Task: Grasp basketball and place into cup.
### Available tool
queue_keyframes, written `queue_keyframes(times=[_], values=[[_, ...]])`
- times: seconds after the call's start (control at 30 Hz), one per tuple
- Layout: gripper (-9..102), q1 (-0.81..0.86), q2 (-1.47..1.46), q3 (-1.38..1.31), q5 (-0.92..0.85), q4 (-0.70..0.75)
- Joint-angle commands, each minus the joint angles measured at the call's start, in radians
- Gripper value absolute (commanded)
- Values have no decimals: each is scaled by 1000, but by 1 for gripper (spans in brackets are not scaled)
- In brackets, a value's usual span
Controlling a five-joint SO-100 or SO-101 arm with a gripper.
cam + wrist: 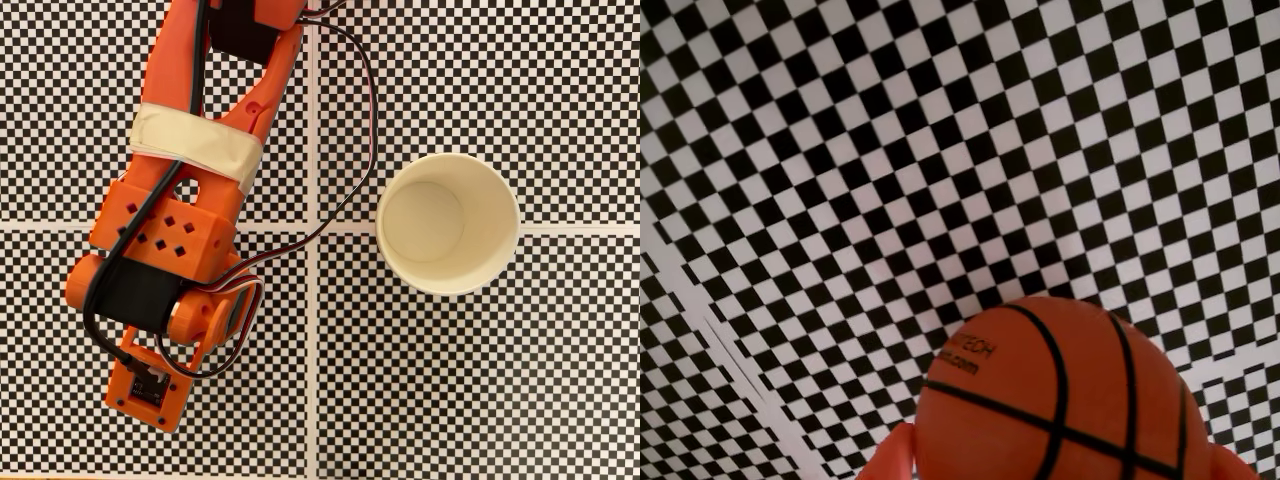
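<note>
Close under my wrist camera, the basketball [1060,400] sits between my two orange fingers [888,462], one tip at each lower side of it; my gripper [1055,470] is closed around the ball, holding it above the checkered mat [940,150]. From the fixed view, my arm [170,230] stretches down the left side of the mat, taped with a pale band. Farther off to the right, the cup [448,222] stands upright and empty, well apart from my arm.
</note>
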Motion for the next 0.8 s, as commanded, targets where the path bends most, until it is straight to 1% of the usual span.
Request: queue_keyframes(times=[0.0, 0.1, 0.57, 0.77], values=[[33, -5, 6, -43, 5, 15], [31, -6, 6, -43, 14, 15], [14, 0, 5, -48, 11, 17], [14, 2, 12, -61, 5, 26]])
